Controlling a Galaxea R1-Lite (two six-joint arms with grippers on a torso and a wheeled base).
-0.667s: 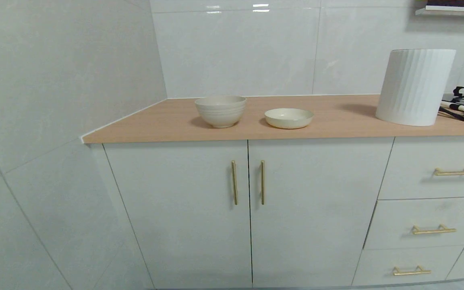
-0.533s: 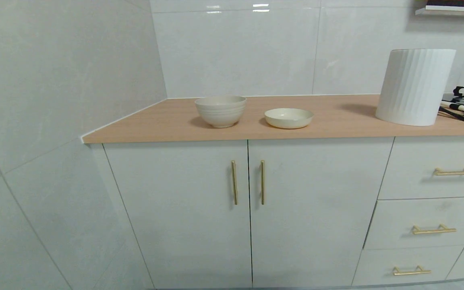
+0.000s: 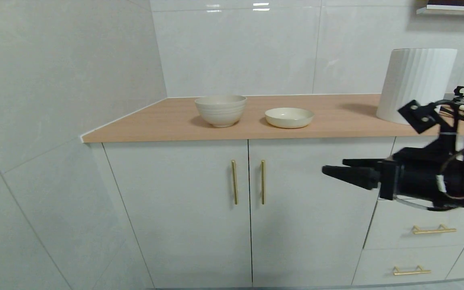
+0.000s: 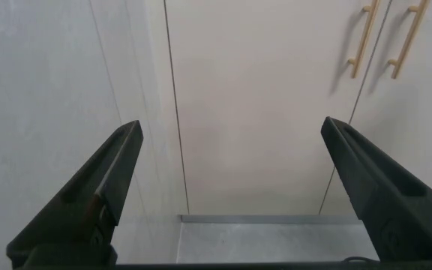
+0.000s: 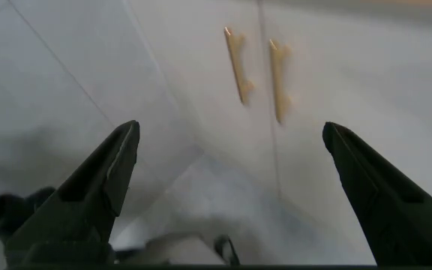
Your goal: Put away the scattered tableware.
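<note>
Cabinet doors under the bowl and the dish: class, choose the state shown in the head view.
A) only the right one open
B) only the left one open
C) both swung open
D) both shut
D: the two cabinet doors lie flush, their gold handles side by side, below the countertop holding the bowl and shallow dish.

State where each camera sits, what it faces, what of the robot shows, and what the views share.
Head view: on the head, facing forward and down at counter, bowl and dish; right gripper at its right.
Left wrist view: on the left wrist, facing cabinet doors and wall; left gripper open.
Right wrist view: on the right wrist, facing the cabinet doors; open fingers.
All share the gold handles.
</note>
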